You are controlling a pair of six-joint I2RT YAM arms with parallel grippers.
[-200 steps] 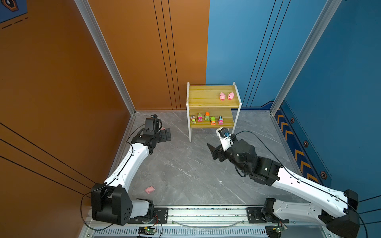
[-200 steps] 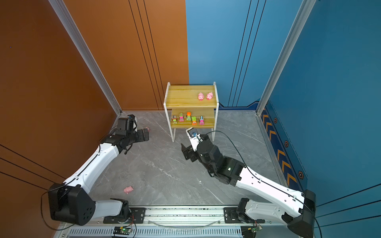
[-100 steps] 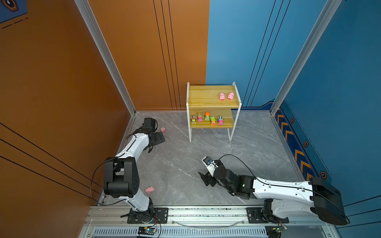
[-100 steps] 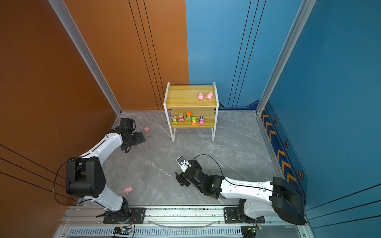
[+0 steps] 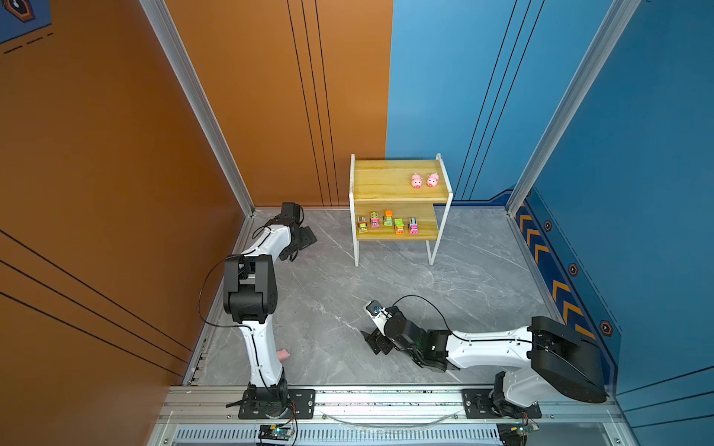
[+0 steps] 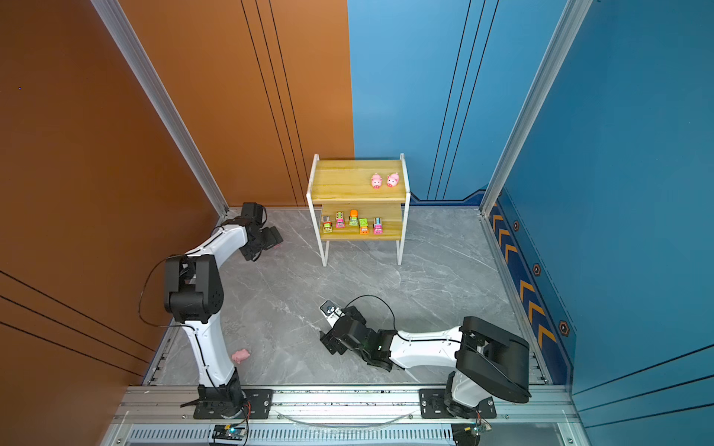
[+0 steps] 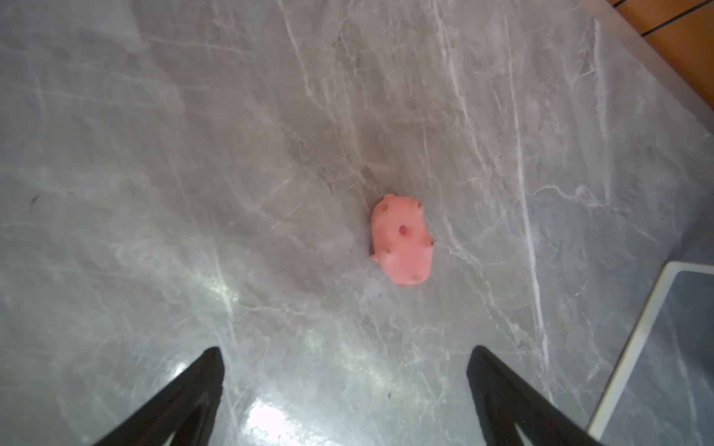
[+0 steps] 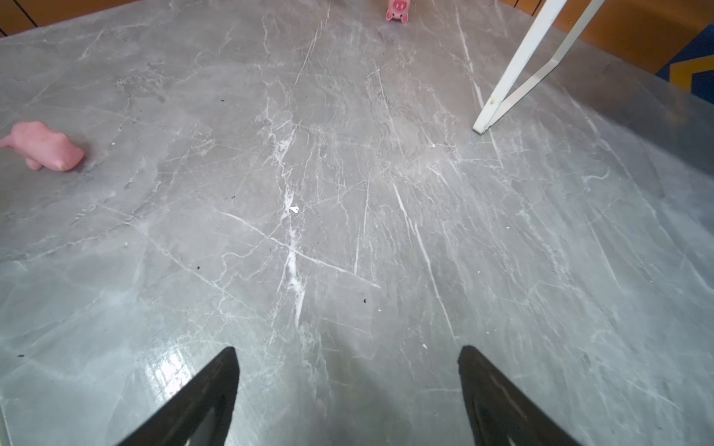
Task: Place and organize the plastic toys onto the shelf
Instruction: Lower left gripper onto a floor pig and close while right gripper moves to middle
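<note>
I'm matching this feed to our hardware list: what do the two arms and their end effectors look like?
Both arms have white link shells with bulky black joint housings and black bases bolted to a silver rail. A thin black cable loops along each arm. The left end effector and right end effector are mostly black, with a white piece on the right one; in the wrist views their fingers taper to dark points. A small silver-blue part sits on the right wrist.

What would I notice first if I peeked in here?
The yellow shelf against the back wall, with two pink pigs on top and five bright trucks in a row below. Then another pig lying belly-up on the grey floor, right under the open left hand.
</note>
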